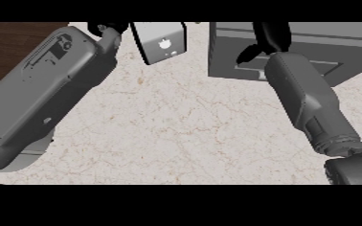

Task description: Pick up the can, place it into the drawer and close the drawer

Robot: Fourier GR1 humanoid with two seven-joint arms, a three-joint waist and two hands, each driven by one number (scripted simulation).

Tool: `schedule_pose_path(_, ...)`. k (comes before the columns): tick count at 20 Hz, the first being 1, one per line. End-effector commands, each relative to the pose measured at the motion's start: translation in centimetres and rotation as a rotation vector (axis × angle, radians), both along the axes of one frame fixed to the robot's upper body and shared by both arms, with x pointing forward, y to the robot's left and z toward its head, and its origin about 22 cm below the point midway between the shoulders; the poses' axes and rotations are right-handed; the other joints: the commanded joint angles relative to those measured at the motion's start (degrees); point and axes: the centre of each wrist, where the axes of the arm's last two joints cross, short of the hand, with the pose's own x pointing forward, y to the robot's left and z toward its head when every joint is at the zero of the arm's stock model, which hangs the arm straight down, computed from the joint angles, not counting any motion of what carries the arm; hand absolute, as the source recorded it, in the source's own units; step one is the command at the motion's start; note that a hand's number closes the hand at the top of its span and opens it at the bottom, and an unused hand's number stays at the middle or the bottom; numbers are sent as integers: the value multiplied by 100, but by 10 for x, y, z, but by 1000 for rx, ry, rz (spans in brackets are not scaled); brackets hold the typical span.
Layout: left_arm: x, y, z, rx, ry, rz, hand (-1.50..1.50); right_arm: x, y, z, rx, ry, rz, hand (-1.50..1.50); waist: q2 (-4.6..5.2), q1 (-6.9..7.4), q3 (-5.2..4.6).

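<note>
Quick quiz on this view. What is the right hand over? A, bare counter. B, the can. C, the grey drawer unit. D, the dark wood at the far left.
C: the right hand lies over the drawer unit at the upper right, well apart from the can at the top middle.

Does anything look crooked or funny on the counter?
Yes, one thing: the white box near the top edge sits tilted, its sides slanting compared with the grey drawer unit beside it. Also, no can shows anywhere; the right hand over that unit may hide it. Nothing looks spilled or broken.
</note>
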Motion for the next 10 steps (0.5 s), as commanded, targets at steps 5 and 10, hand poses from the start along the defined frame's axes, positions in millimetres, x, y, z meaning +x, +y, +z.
schedule_pose_path(5,-5,5,2,2,19,-5,-150,15,-2,46,43,-30,22,-150,8,104,-15)
schedule_pose_path(10,-9,12,-7,-1,18,-3,-150,17,15,48,371,61,131,-150,9,162,1)
